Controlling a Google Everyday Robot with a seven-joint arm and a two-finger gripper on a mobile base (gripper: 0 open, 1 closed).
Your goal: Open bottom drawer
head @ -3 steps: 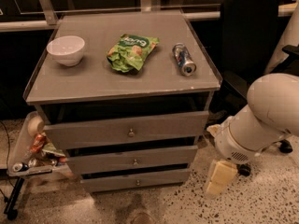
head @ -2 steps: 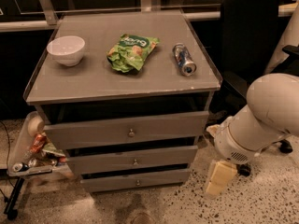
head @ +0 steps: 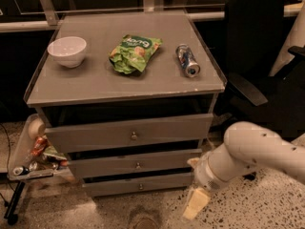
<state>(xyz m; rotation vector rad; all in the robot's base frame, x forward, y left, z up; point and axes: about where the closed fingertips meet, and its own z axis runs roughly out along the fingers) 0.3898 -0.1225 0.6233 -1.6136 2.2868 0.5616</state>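
Observation:
The grey cabinet has three drawer fronts. The bottom drawer (head: 138,185) is the slimmest, with a small round metal knob (head: 140,186) at its centre, and it sits nearly flush. Above it are the mid-sized drawer (head: 136,163) and the tallest drawer (head: 129,133). My gripper (head: 194,205) hangs at the end of the white arm (head: 252,151), low near the floor, just right of the bottom drawer's right end and apart from the knob.
On the cabinet top (head: 95,87) lie a white bowl (head: 67,51), a green chip bag (head: 134,52) and a can (head: 188,60) on its side. A tray of snacks (head: 31,151) stands at the left. A black office chair (head: 259,61) stands at the right.
My arm and gripper have moved left and lower, closer to the right end of the bottom drawer. The drawers have not moved.

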